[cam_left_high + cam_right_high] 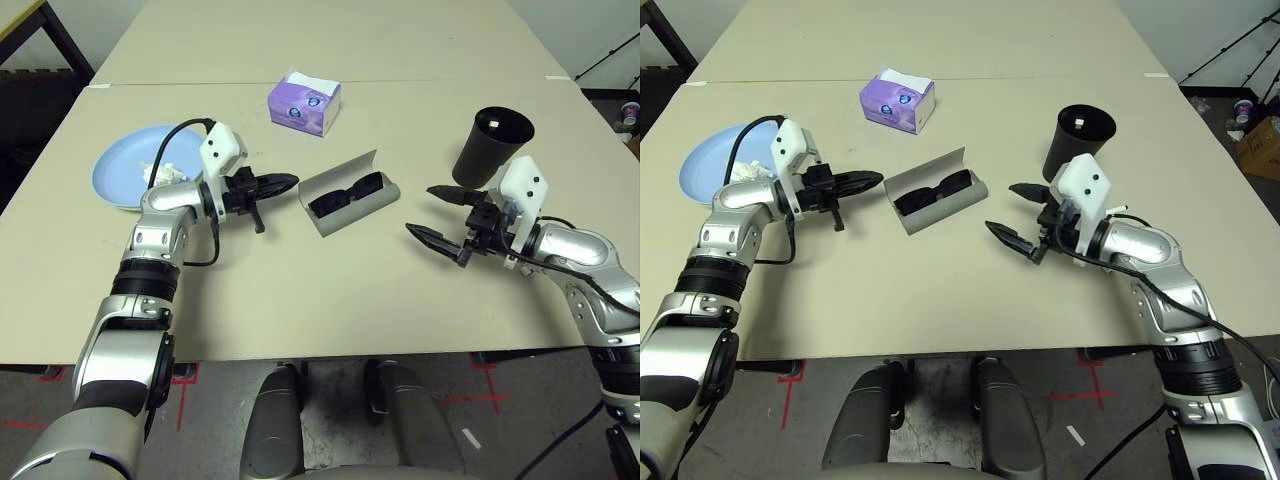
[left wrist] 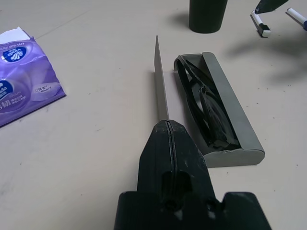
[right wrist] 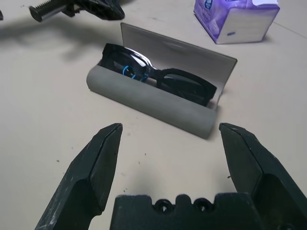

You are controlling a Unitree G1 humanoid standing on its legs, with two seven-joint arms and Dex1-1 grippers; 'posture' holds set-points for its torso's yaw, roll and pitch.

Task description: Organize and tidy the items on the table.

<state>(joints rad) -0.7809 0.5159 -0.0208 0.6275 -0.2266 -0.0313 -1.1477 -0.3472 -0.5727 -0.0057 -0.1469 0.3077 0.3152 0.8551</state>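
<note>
Have the left gripper (image 1: 297,180) pressed together just beside the open case (image 1: 350,198), at its nine o'clock; the right gripper (image 1: 418,208) spread near its three o'clock. Keep the sunglasses (image 1: 346,195) inside the case on the table (image 1: 300,300). From there, find the cup (image 1: 484,150) upright at two, pens (image 2: 260,25) near three, the tissue box (image 1: 300,107) at eleven, and a crumpled tissue (image 1: 168,174) on the blue plate (image 1: 122,170) at nine.

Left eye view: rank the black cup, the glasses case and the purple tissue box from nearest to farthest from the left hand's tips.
From the left hand, tips shut:
1. Glasses case: just to the right of the tips.
2. Purple tissue box: farther up the table, beyond the hand.
3. Black cup: well over on the robot's right.
</note>
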